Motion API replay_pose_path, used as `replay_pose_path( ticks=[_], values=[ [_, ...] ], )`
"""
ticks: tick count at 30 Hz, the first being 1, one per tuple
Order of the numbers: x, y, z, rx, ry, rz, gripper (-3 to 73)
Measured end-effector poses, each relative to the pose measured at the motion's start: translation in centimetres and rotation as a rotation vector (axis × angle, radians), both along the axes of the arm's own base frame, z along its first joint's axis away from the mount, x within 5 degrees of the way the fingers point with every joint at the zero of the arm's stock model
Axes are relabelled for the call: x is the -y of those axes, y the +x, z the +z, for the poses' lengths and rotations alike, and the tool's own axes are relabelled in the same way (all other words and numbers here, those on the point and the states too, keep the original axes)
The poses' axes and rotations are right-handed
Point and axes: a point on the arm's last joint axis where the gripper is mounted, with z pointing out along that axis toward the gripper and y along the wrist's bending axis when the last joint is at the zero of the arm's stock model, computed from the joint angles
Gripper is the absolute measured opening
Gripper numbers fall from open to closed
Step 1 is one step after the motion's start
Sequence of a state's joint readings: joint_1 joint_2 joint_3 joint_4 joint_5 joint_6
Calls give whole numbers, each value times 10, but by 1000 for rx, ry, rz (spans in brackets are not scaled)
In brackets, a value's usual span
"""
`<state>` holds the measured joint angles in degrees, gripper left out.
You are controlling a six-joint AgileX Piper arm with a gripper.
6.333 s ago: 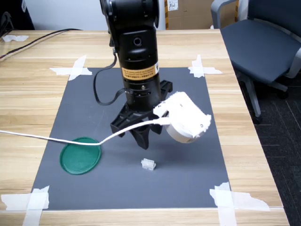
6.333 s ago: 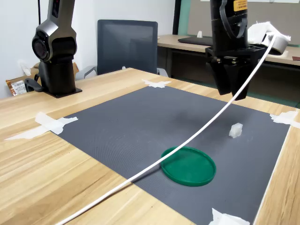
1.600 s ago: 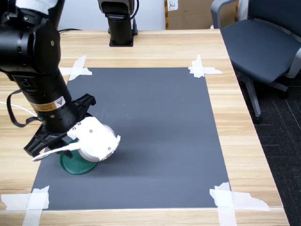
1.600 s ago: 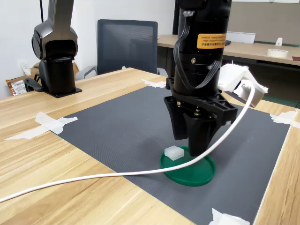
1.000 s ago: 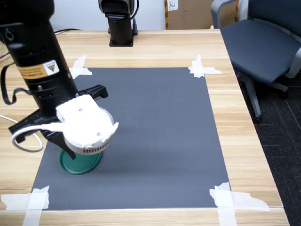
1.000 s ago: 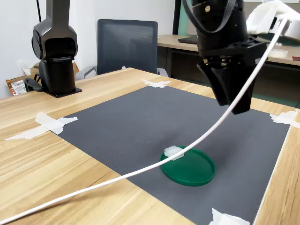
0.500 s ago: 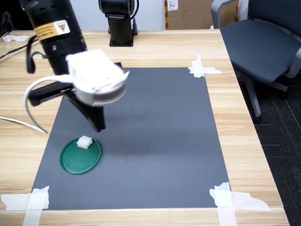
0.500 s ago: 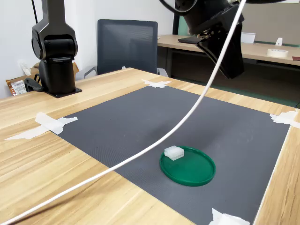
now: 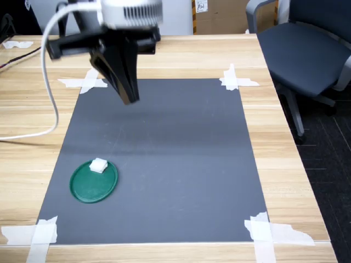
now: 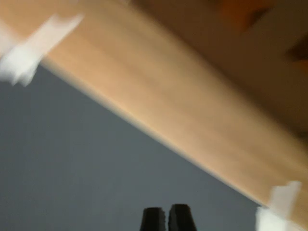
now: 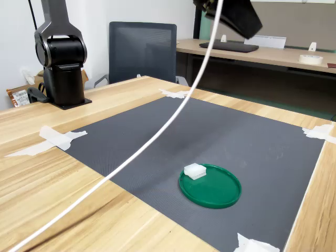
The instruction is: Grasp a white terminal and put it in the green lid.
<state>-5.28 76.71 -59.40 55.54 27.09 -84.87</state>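
The white terminal [image 9: 98, 165] rests inside the green lid [image 9: 94, 183], at its rim; placement appears complete. The tool [image 10: 166, 217], well clear of the lid, shows fingertips nearly together and holds nothing.

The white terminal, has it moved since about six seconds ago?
Yes. In the first exterior view the white terminal went from the bare mat right of the green lid to resting on the lid's far edge.

Dark grey mat [image 9: 164, 148] lying flat on wooden worktop [image 9: 285, 148], corners fixed with white tape strips [image 9: 236, 79]. Blue-grey office chair [image 9: 307, 52] just beside worktop at first exterior view's right. Cardboard box [image 9: 219, 13] behind.
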Motion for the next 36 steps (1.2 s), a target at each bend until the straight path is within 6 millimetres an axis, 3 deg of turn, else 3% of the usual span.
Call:
replay_pose_path(
  ticks=[8, 18, 28, 36],
  values=[
    [6, -78, 12, 216, 284, -269, -27],
    [14, -169, -34, 314, 368, -466, -28],
    [20, -216, -69, 416, 381, -556, -28],
    [18, -233, -108, 438, 385, -557, -28]
  ],
)
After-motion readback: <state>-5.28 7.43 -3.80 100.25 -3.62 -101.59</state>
